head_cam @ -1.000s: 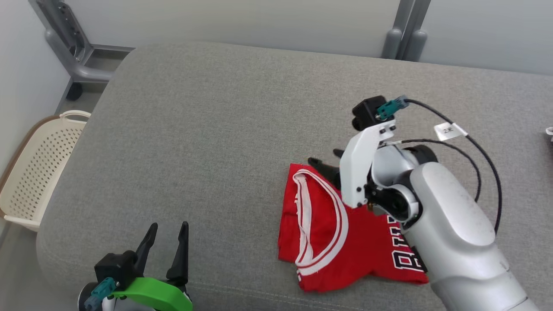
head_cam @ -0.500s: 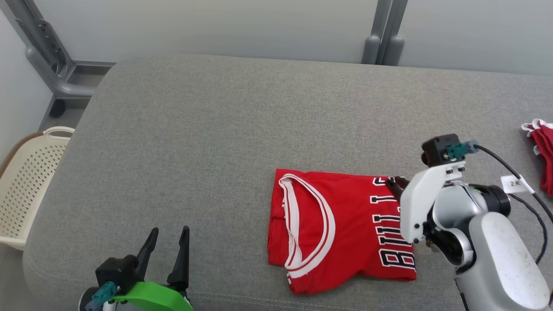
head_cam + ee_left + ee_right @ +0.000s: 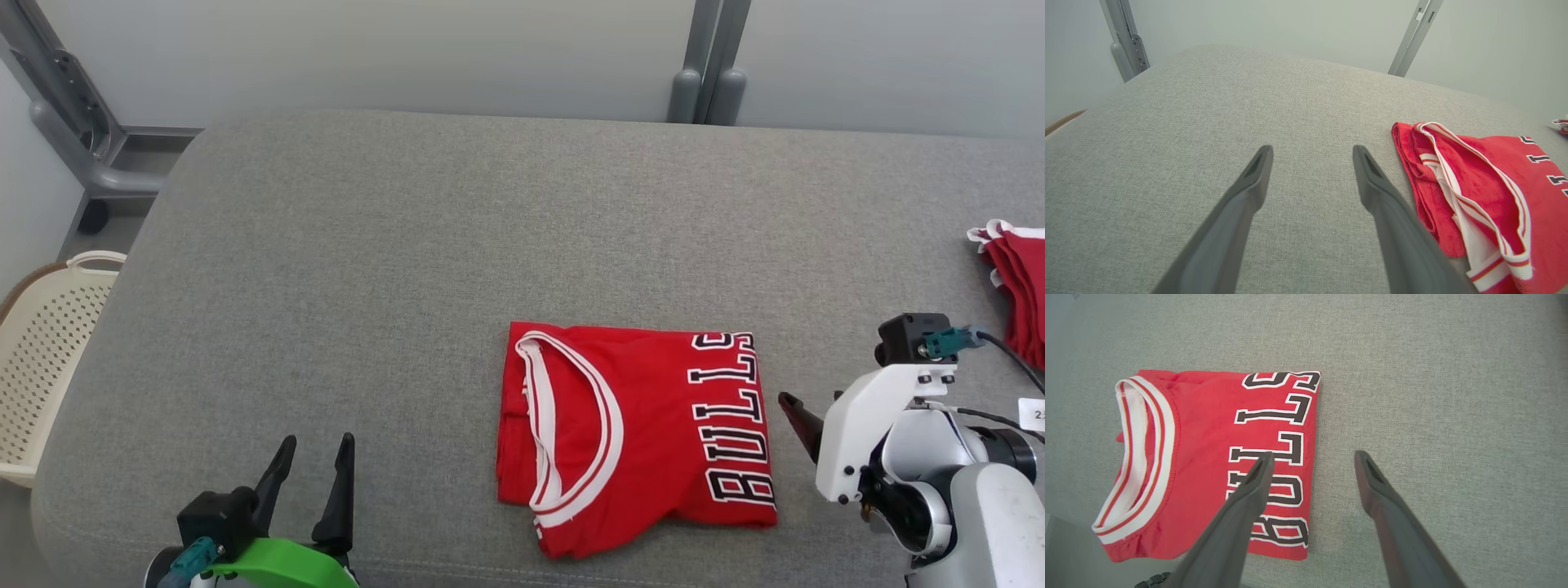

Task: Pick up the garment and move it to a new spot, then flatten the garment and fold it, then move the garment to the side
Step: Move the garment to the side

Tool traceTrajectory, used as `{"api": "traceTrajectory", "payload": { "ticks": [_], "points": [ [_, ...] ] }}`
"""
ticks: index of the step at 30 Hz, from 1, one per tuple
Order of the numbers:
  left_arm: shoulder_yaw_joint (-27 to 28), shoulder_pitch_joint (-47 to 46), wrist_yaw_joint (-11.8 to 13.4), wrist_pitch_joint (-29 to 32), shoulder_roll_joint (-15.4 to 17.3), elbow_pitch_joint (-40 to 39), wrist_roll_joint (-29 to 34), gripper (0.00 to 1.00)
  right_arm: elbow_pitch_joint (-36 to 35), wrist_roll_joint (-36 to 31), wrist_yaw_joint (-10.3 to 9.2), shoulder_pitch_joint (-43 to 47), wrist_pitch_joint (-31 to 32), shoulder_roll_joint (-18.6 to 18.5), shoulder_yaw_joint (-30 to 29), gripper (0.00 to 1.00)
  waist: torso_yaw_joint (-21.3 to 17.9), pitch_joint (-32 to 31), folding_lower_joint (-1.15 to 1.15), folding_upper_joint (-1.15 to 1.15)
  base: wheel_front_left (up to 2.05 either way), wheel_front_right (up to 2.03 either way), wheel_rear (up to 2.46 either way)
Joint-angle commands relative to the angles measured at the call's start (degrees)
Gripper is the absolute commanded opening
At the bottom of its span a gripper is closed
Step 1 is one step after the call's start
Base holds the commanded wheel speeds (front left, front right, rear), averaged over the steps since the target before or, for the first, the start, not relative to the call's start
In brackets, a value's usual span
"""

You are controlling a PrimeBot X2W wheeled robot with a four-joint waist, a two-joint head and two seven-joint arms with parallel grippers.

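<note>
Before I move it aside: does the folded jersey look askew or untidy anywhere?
The jersey is mostly neat, but its near edge bulges unevenly below the collar, and inner layers peek out on its left.

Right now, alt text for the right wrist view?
A folded red jersey with black-and-white lettering and a white-striped collar lies flat on a grey fabric surface. The right gripper hangs open above its lettered edge, two dark fingers apart, holding nothing.

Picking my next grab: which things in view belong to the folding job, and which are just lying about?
Job: folded red jersey; left pincer, open; right pincer, open; grey padded surface.
Lying about: cream basket beside the surface; red clothes at the right edge; grey metal posts.
</note>
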Motion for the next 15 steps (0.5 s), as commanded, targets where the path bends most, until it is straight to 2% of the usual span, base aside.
{"api": "traceTrajectory", "payload": {
  "ticks": [1,7,15],
  "points": [
    [0.0,0.3,0.0,-0.2,0.4,-0.2,-0.2,1.0,0.1,-0.4,-0.01,0.8,0.2,0.0,-0.7,1.0,0.0,0.2,0.0,0.0,0.0,0.0,0.0],
    [-0.4,-0.8,0.0,0.0,0.6,-0.5,-0.2,1.0,2.5,-0.7,-0.01,0.3,-0.3,0.3,-2.4,1.0,0.4,1.7,0.0,0.0,0.0,0.0,0.0],
    [-0.7,-2.3,0.1,0.0,0.8,-0.6,-0.2,1.0,7.8,0.9,-0.01,-2.3,-2.8,0.3,-1.9,1.0,1.5,4.4,0.0,0.0,0.0,0.0,0.0]
  ]
}}
